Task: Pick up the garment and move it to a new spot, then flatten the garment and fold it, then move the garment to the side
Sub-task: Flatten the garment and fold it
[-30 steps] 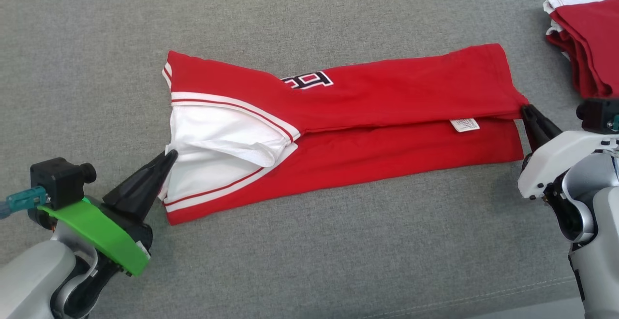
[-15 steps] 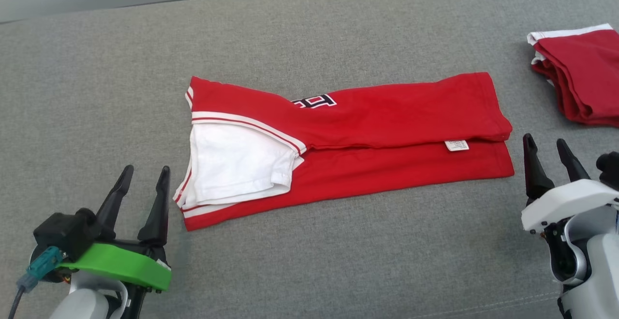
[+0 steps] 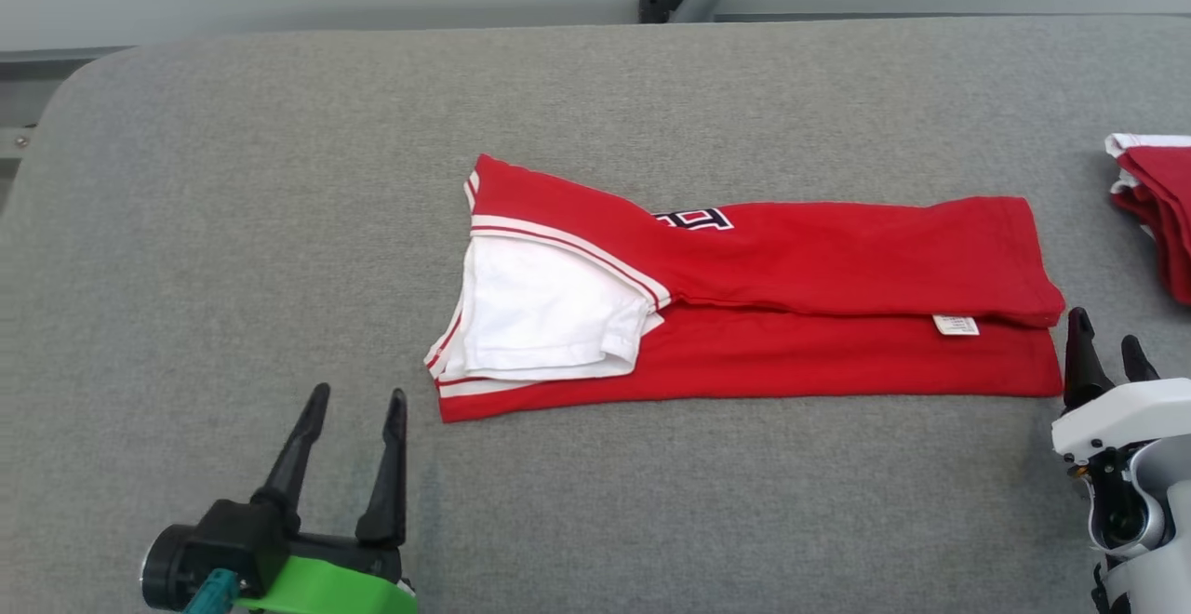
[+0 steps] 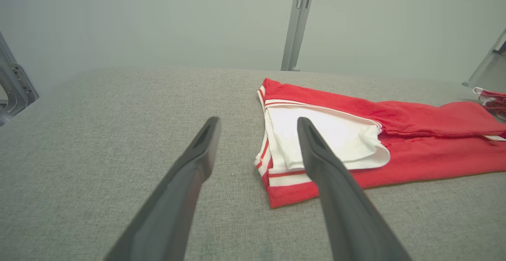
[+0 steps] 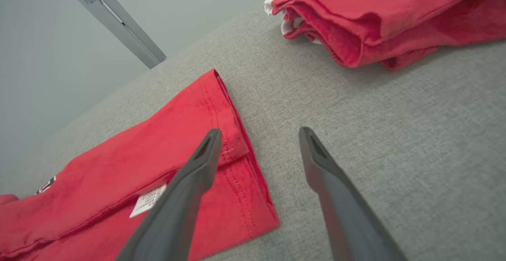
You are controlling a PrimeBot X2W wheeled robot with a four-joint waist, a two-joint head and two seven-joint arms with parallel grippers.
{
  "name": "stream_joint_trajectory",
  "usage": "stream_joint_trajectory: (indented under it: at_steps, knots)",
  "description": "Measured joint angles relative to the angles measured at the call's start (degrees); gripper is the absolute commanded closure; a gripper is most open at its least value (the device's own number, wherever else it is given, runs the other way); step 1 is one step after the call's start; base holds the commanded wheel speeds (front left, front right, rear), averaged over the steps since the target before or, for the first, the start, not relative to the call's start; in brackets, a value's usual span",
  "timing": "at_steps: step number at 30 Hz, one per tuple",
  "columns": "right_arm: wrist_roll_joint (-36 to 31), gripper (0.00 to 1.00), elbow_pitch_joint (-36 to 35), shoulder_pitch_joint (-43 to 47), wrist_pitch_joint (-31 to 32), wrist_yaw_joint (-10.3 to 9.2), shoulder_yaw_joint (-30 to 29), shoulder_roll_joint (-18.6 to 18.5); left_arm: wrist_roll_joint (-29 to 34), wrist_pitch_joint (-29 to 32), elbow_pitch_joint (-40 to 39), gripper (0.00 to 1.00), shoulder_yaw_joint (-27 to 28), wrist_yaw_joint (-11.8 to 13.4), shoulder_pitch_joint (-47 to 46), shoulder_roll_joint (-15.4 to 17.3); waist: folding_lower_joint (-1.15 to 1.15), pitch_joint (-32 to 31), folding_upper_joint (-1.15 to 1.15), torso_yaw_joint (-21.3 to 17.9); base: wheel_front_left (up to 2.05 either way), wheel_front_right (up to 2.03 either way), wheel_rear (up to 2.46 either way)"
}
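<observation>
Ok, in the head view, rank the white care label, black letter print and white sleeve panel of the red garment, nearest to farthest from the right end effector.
1. White care label, beside the right end effector.
2. Black letter print, middle of the red garment, far edge.
3. White sleeve panel, garment's left end.

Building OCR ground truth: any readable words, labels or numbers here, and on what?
Black-and-white lettering on the red garment: cut off by the fold, not readable.
Sewn-in white tag at the garment's right end: print too small to read.
No other text seen.
</observation>
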Motion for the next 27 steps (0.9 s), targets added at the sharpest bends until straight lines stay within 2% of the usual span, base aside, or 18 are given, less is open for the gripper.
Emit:
stream_joint_trajectory:
  at_steps: [10, 17, 20, 22, 23, 24, 25, 26, 27]
  knots:
    - [0.2, 0.0, 12.1, -6.0, 1.6, 0.0, -0.9, -0.5, 6.6, 0.0, 1.4, 0.0, 1.6, -4.0, 1.2, -4.3, 0.0, -0.2, 0.0, 5.0, 0.0, 0.0, 0.0]
    - [-6.3, 0.0, 18.7, -8.6, 0.6, 0.04, -1.5, -2.1, 8.2, 0.0, 1.5, 0.0, 3.4, -5.6, 0.9, -5.4, 0.0, -0.4, 0.0, 5.2, 0.0, 0.0, 0.0]
    - [-8.7, 0.0, 21.6, -10.4, 2.1, 0.04, -2.3, -2.0, 8.6, 0.0, 1.5, 0.0, 3.6, -6.1, 0.9, -5.7, 0.0, -0.7, 0.0, 4.6, 0.0, 0.0, 0.0]
    - [-9.8, 0.21, 23.6, -11.7, 4.3, 0.05, -2.9, -2.0, 8.8, 0.0, 1.5, 0.0, 3.6, -6.5, 0.9, -6.0, 0.0, -0.9, 0.0, 4.3, 0.0, 0.0, 0.0]
    - [-10.3, 0.21, 24.3, -12.3, 5.1, 0.05, -3.1, -2.0, 8.9, 0.0, 1.5, 0.0, 3.6, -6.5, 0.9, -6.1, 0.0, -1.0, 0.0, 4.2, 0.0, 0.0, 0.0]
    - [-10.9, 0.37, 24.7, -12.7, 5.5, 0.05, -3.2, -2.0, 8.9, 0.0, 1.5, 0.0, 3.6, -6.6, 0.9, -6.2, 0.0, -1.2, 0.0, 4.1, 0.0, 0.0, 0.0]
    - [-11.3, 0.57, 25.2, -13.0, 5.6, 0.05, -3.4, -2.0, 9.1, 0.0, 1.5, 0.0, 3.5, -6.7, 0.9, -6.3, 0.0, -1.3, 0.0, 4.0, 0.0, 0.0, 0.0]
    - [-11.5, 0.69, 25.6, -13.3, 5.7, 0.05, -3.5, -1.8, 9.2, 0.0, 1.5, 0.0, 3.5, -6.8, 0.9, -6.4, 0.0, -1.3, 0.0, 3.9, 0.0, 0.0, 0.0]
    - [-11.7, 0.89, 26.0, -13.6, 6.0, 0.07, -3.6, -1.7, 9.4, 0.0, 1.5, 0.0, 3.4, -6.9, 0.9, -6.4, 0.0, -1.4, 0.0, 3.8, 0.0, 0.0, 0.0]
